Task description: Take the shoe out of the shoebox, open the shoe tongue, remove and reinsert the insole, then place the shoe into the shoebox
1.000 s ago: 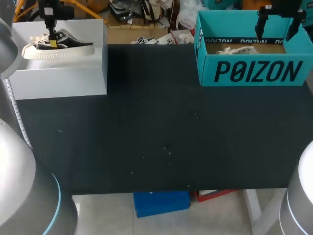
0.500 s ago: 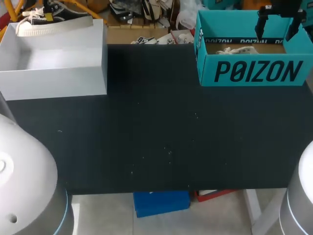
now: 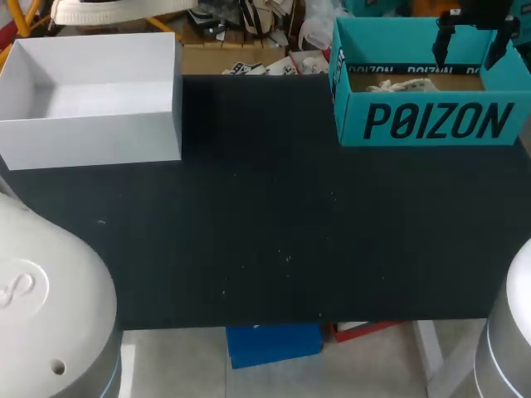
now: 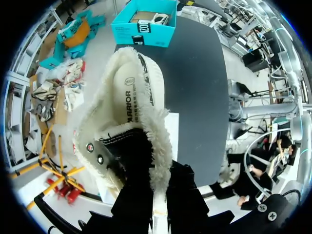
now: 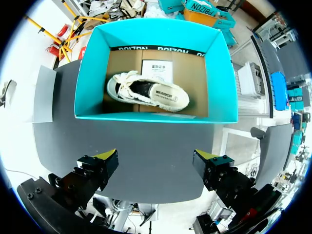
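Note:
A black shoe [image 4: 127, 131] with a cream sole and fleecy lining hangs in my left gripper [image 4: 158, 217], which is shut on its collar beside the tongue. In the head view only its pale sole [image 3: 112, 10] shows, high above the far rim of the open white shoebox [image 3: 91, 104]. The white shoebox [image 4: 172, 127] lies below the shoe in the left wrist view. My right gripper [image 5: 157, 163] hovers open over a teal shoebox [image 5: 153, 114] that holds a second cream and black shoe [image 5: 148, 92]. In the head view that right gripper [image 3: 473, 43] sits above the teal shoebox [image 3: 423, 120].
The black table [image 3: 274, 224] stretches between the two boxes. The white shoebox stands at the far left corner, the teal one at the far right. The second shoe's laces [image 3: 402, 84] show over the teal box's front wall.
My left gripper has lifted the shoe up out of the white shoebox, which now shows nothing inside. The right arm has stayed still.

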Robot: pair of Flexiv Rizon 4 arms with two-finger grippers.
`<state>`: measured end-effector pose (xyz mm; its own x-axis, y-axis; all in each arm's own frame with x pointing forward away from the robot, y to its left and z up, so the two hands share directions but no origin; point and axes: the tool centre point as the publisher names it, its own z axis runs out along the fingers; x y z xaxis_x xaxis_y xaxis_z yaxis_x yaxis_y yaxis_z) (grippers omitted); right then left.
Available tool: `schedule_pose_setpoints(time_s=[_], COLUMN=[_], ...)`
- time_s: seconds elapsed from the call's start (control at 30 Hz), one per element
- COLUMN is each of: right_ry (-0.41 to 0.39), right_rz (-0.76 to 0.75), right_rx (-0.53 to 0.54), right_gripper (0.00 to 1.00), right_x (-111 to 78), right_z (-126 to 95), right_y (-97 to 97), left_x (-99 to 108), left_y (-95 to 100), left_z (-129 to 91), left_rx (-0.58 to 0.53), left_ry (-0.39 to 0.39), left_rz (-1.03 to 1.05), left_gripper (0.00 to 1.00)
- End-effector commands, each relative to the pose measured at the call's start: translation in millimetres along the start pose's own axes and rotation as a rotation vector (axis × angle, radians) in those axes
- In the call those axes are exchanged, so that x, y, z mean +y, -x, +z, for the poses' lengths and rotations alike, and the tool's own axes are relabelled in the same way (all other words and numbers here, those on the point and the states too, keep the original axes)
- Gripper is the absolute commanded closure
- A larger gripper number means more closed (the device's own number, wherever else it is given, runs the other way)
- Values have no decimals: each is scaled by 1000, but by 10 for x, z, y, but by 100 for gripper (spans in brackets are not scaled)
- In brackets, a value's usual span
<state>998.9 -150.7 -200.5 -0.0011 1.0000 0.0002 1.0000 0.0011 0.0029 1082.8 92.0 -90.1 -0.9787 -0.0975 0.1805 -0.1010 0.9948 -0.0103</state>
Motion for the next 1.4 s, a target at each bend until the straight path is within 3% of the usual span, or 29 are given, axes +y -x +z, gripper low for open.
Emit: schedule_pose_setpoints(time_s=[0.03, 0.23, 0.87, 0.9, 1.0, 1.4], right_ry=[-1, -1, -1, -1, -1, -1], right_rz=[0, 0, 0, 0, 0, 0], right_rx=[0, 0, 0, 0, 0, 0], right_gripper=[0, 0, 0, 0, 0, 0], right_x=[5, 5, 5, 5, 5, 5], right_z=[-2, -2, -2, -2, -2, -2], right_y=[-3, -3, -3, -3, -3, -3], left_x=[-134, -412, -412, -413, -452, -614], left_y=[-616, -912, -912, -951, -1139, -1638], left_z=[123, 263, 263, 260, 336, 683], left_rx=[-532, -589, -589, -626, -689, -779], left_ry=[-2, 21, 21, 69, 84, -6], left_rz=[9, 31, 31, 22, 27, 61], left_gripper=[100, 100, 100, 100, 100, 100])
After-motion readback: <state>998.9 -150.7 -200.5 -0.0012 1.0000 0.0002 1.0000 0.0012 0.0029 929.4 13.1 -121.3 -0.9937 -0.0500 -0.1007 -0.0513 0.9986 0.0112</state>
